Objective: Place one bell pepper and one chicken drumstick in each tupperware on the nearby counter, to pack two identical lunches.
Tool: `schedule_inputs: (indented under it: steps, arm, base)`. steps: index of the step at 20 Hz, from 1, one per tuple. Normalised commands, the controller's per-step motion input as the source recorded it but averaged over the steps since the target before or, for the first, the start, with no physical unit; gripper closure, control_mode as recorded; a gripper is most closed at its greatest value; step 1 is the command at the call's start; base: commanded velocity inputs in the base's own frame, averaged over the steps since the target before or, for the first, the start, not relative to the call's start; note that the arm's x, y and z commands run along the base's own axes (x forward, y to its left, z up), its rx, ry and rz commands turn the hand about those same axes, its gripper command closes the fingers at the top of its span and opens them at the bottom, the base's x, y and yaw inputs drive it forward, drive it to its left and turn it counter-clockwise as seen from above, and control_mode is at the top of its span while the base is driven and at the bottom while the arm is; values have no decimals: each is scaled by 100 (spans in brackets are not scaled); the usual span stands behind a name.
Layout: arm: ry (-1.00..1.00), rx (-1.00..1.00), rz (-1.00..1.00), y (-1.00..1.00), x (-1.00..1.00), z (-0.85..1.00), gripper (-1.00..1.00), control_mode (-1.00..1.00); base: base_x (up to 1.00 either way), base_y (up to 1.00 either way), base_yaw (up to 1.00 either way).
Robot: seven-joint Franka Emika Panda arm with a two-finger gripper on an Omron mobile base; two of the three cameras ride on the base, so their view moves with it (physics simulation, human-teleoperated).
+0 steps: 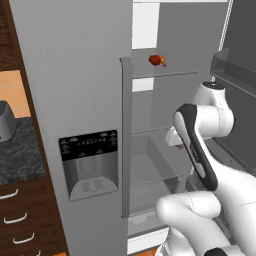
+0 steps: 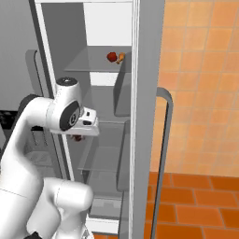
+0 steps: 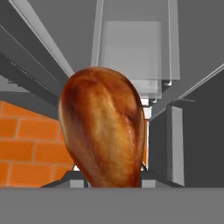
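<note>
A chicken drumstick (image 3: 103, 131), glossy orange-brown, hangs meaty end up right in front of the hand camera, with my gripper (image 3: 109, 177) shut on its lower part. From the base, my gripper (image 2: 78, 135) is inside the open fridge at middle-shelf height, and a bit of the held drumstick (image 1: 178, 145) peeks out under the hand. On the upper glass shelf lie a red bell pepper (image 1: 155, 60) (image 2: 111, 56) and, touching it, a second drumstick (image 1: 163, 62) (image 2: 121, 57). The dark marbled counter (image 1: 20, 155) lies left of the fridge. The tupperware is out of view.
The closed left fridge door (image 1: 75, 100) carries a dispenser panel (image 1: 89, 165). The open right door (image 2: 147, 116) with its handle (image 2: 164, 140) stands close beside the arm. A silver toaster (image 1: 5, 122) sits on the counter above wood drawers (image 1: 20, 217). Glass shelves surround the hand.
</note>
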Motion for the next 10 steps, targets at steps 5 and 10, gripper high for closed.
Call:
schedule_inputs:
  steps: [5,10]
  arm:
    - [1,0,-3,3,-80,-29,100,-100]
    - [0,0,0,0,0,0,100,100]
  base:
    - [0,0,0]
    - [-100,18,0]
